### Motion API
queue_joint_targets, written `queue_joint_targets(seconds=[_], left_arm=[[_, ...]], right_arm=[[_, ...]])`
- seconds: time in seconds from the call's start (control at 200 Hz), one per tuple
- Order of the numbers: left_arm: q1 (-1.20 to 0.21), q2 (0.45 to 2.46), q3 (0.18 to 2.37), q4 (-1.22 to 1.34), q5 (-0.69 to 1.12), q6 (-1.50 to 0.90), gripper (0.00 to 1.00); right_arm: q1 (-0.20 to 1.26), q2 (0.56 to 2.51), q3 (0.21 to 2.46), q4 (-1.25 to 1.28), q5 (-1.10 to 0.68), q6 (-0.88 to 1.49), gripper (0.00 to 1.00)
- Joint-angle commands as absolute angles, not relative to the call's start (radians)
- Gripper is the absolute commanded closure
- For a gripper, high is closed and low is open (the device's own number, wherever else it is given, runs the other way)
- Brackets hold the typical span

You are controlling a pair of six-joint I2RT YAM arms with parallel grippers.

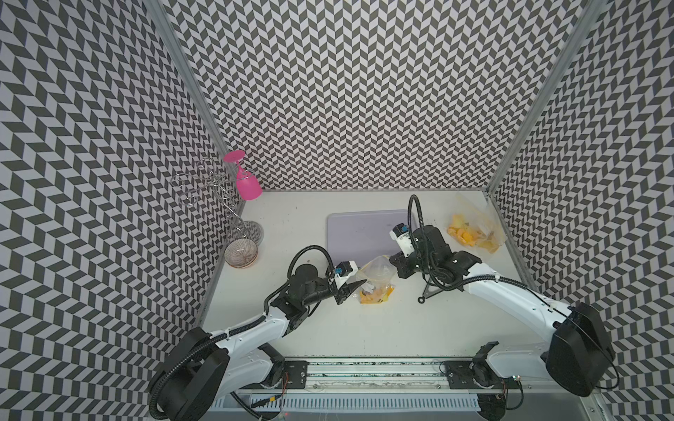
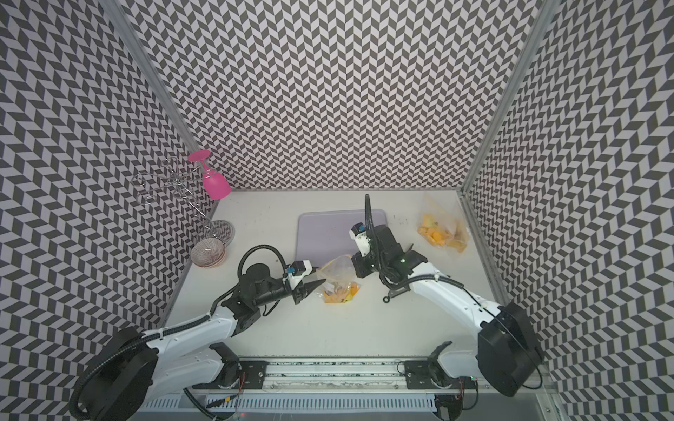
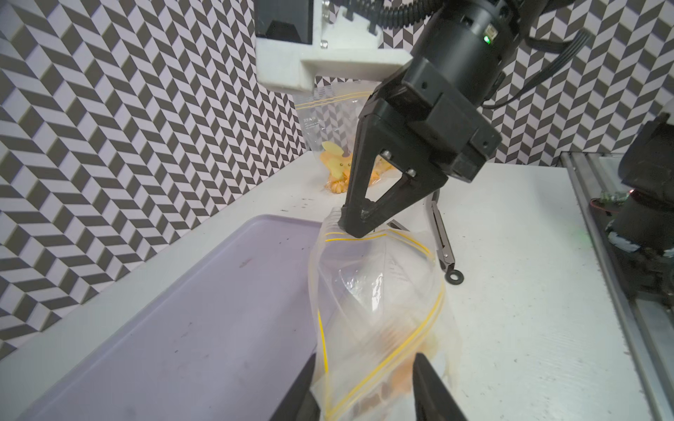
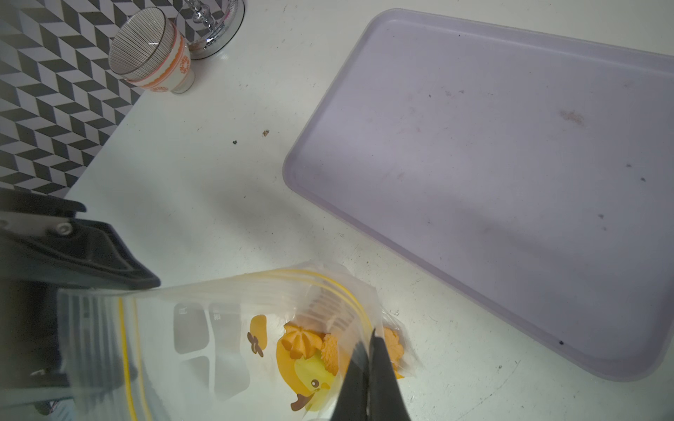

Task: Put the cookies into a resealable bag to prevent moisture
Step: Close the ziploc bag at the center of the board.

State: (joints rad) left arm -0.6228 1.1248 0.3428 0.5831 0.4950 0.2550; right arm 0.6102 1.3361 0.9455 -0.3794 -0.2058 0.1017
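1. As I read it, right gripper (image 3: 352,227): pinched on the bag (image 3: 379,291), top edge.
2. Left gripper (image 3: 366,359): jaws apart, straddling the bag.
3. Cookies (image 4: 302,340): inside that bag, beside the tray (image 3: 182,328).

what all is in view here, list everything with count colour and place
table: one, white, under everything
tray: one, lilac, back middle of table
middle bag: one, clear with yellow zip lines, just in front of tray
corner bag: one, clear, far corner on the right arm's side
cookies: several, orange-yellow, inside both bags; exact count unclear
bowl: one or two stacked, striped, beside the rack's base
rack: one, silver wire, far corner on the left arm's side
glass: one, pink, hanging upside down on rack
left gripper: black, jaws apart either side of middle bag's zip edge
right gripper: black, shut on middle bag's top edge
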Motion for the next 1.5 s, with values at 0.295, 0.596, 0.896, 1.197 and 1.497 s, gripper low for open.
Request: queue_joint_targets(seconds=[0.295,0.596,0.896,1.197,1.497], left_arm=[[-0.595,1.126,0.356,0.606,0.505,0.265,1.00],[-0.508,1.146,0.341,0.711,0.579,0.167,1.00],[-0.373,1.361,0.512,0.559,0.821,0.277,1.00],[-0.299,1.487,0.644,0.464,0.937,0.400,1.00],[-0.266,1.581,0.729,0.417,1.007,0.401,1.00]], right_arm=[[0.603,1.210,0.955,-0.354,-0.059,0.164,0.93],[0.543,0.883,0.659,-0.133,0.000,0.230,0.45],[0.539,0.910,0.593,-0.055,-0.137,0.109,0.46],[0.515,1.116,0.620,0.074,-0.203,-0.071,0.33],[0.334,1.361,0.736,0.072,-0.721,-0.217,0.21]])
